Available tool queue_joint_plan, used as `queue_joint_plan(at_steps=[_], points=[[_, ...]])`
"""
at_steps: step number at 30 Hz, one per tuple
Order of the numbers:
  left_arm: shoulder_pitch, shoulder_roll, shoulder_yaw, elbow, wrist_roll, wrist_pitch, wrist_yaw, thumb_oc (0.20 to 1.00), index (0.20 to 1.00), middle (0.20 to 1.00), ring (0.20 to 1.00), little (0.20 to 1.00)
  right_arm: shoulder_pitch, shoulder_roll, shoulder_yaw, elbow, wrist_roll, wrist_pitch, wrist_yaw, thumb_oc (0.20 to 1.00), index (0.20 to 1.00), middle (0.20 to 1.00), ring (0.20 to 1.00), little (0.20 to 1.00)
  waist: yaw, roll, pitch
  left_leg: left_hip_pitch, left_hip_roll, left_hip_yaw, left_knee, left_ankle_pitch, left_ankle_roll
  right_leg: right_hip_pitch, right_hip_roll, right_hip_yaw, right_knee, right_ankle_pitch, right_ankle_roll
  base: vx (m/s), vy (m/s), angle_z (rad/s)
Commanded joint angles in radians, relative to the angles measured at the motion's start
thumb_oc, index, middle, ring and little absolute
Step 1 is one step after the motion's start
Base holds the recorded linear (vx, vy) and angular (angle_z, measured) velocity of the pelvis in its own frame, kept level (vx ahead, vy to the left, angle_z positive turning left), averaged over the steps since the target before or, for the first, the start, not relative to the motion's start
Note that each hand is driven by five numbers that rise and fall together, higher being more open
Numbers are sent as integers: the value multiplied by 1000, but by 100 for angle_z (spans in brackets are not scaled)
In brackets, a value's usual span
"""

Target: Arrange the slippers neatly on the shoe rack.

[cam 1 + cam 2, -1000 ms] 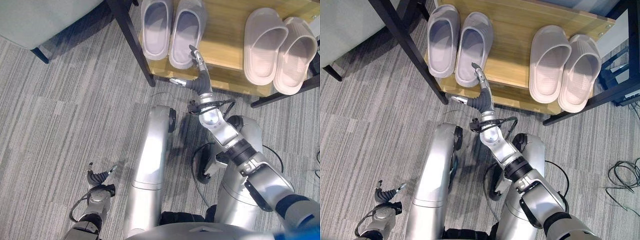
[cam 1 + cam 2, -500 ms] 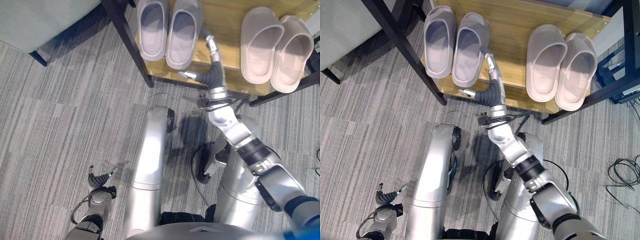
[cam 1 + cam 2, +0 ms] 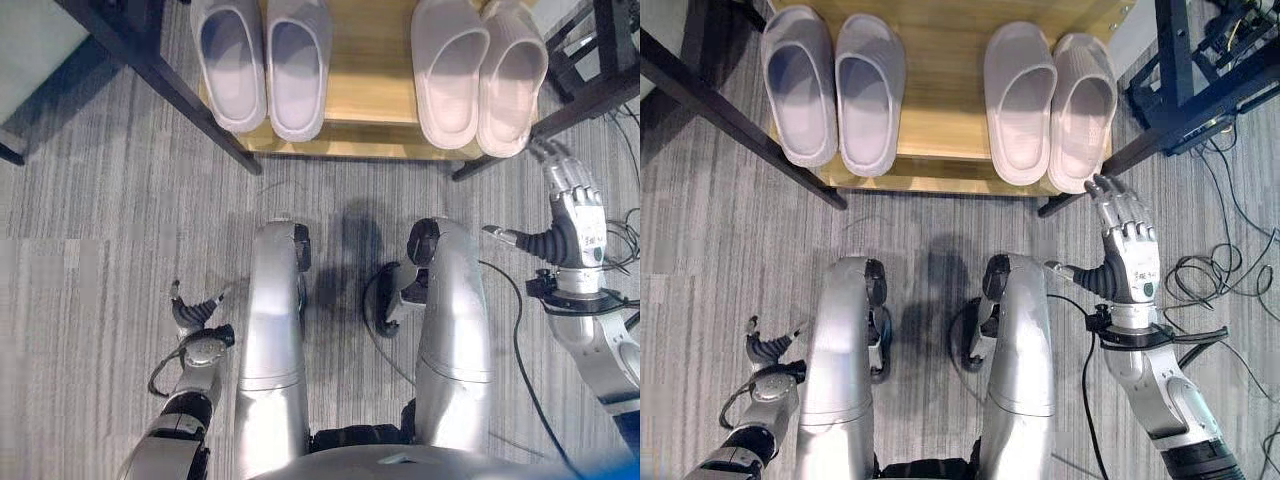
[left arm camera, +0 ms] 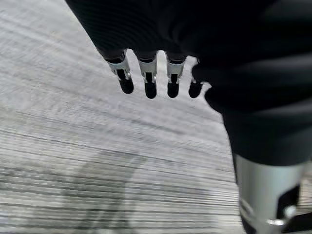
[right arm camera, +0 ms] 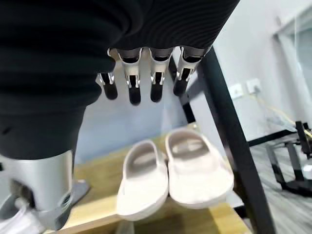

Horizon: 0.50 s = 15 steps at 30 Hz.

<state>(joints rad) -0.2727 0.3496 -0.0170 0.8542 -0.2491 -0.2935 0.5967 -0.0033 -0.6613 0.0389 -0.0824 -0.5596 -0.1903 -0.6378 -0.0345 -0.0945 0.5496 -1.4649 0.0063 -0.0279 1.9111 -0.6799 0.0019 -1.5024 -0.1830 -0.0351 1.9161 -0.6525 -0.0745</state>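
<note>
Grey striped carpet (image 3: 100,200) spreads across the floor, and at its far edge stands the shoe rack (image 3: 940,130), a wooden shelf in a black frame. Two pairs of slippers sit on that shelf, toes pointing away from the robot. The lilac-grey pair (image 3: 835,85) is on the left half, its two slippers just beside each other and roughly parallel. The pale pinkish pair (image 3: 1050,100) is on the right half, its two slippers touching along their inner sides, heels close to the shelf's front edge.

Now the right arm: it comes up from the lower right, forearm raised, and the right hand (image 3: 1127,250) is held level off the rack's right front corner, beside the black leg there. Its fingers (image 3: 1110,200) are straight and spread a little, thumb out to the side, holding nothing and touching nothing. From the right wrist view, those fingers (image 5: 141,83) point forward with the pale pinkish pair (image 5: 170,170) past them on the shelf, well apart from the tips.

Down at the lower left, the left hand (image 3: 195,315) hangs low over the carpet, far from the rack. Its fingers (image 4: 148,80) are loosely parted, nothing between them, bare carpet (image 4: 73,146) beyond.
</note>
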Motion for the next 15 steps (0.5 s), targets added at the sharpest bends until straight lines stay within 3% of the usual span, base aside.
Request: queue_joint_plan(at_steps=[1,2,3,5,7,8,9,10,12,13,14,15], points=[[90,46,1,4,20,-37,49,1000,1000,1000,1000,1000,30,37,-59,-27,132,-15,7,1000,1000,1000,1000,1000,38,-17,-112,-105,-28,-145,-159,139,27,47,-57,106,-64,79,11,-118,78,13],[98,50,4,-21,13,-39,38,1000,1000,1000,1000,1000,42,85,-42,99,182,-8,3,1000,1000,1000,1000,1000,28,-5,-163,-96,-17,-151,-238,174,30,65,-75,72,-156,95,19,-204,111,10],[113,36,-30,-38,16,-30,-2,1000,1000,1000,1000,1000,15,160,-32,337,282,23,-7,1000,1000,1000,1000,1000,28,1,-176,56,9,-134,-420,232,31,201,-90,20,-346,144,34,-230,70,12],[147,30,-48,-4,21,-18,-39,1000,1000,1000,1000,1000,-11,223,-41,561,421,20,9,1000,1000,1000,1000,1000,34,4,-197,228,23,-109,-628,289,21,367,-91,-17,-567,206,63,-193,4,14],[163,5,-48,80,9,-4,-82,1000,1000,1000,1000,1000,-33,245,-31,729,476,9,24,1000,1000,1000,1000,1000,36,6,-212,348,12,-94,-768,330,14,487,-92,-50,-723,231,68,-14,-12,3],[165,-25,-57,190,-22,12,-142,1000,1000,1000,1000,1000,-57,284,-19,958,563,27,77,1000,1000,1000,1000,1000,38,9,-246,520,13,-85,-954,375,13,646,-82,-80,-910,286,96,59,-11,-14],[165,-25,-57,191,-23,12,-143,1000,1000,1000,1000,1000,-59,284,-18,960,563,26,77,1000,1000,1000,1000,1000,38,10,-241,528,14,-86,-959,377,13,654,-81,-81,-916,289,96,147,8,-5],[175,-56,-67,253,-37,26,-194,1000,1000,1000,1000,1000,-67,306,-6,1105,597,46,124,1000,1000,1000,1000,1000,42,16,-266,653,9,-78,-1086,407,17,769,-75,-100,-1036,335,119,140,11,13],[198,-76,-69,310,-29,44,-230,1000,1000,1000,1000,1000,-63,314,7,1207,599,61,159,1000,1000,1000,1000,1000,47,20,-284,781,11,-73,-1208,445,11,902,-67,-130,-1152,376,138,265,-30,7],[225,-102,-58,373,-11,64,-278,1000,1000,1000,1000,1000,-48,337,14,1324,587,82,222,1000,1000,1000,1000,1000,51,26,-336,969,6,-59,-1423,533,-1,1093,-51,-166,-1375,475,160,264,-52,-7],[225,-102,-58,373,-11,64,-278,1000,1000,1000,1000,1000,-48,337,14,1324,587,82,222,1000,1000,1000,1000,1000,51,27,-333,974,6,-59,-1425,534,-1,1099,-51,-167,-1378,476,160,381,-69,-23],[232,-119,-50,409,7,78,-303,1000,1000,1000,1000,1000,-42,347,14,1394,575,106,257,1000,1000,1000,1000,1000,56,34,-365,1102,10,-47,-1565,583,-13,1221,-35,-177,-1523,531,179,261,-54,-21]])
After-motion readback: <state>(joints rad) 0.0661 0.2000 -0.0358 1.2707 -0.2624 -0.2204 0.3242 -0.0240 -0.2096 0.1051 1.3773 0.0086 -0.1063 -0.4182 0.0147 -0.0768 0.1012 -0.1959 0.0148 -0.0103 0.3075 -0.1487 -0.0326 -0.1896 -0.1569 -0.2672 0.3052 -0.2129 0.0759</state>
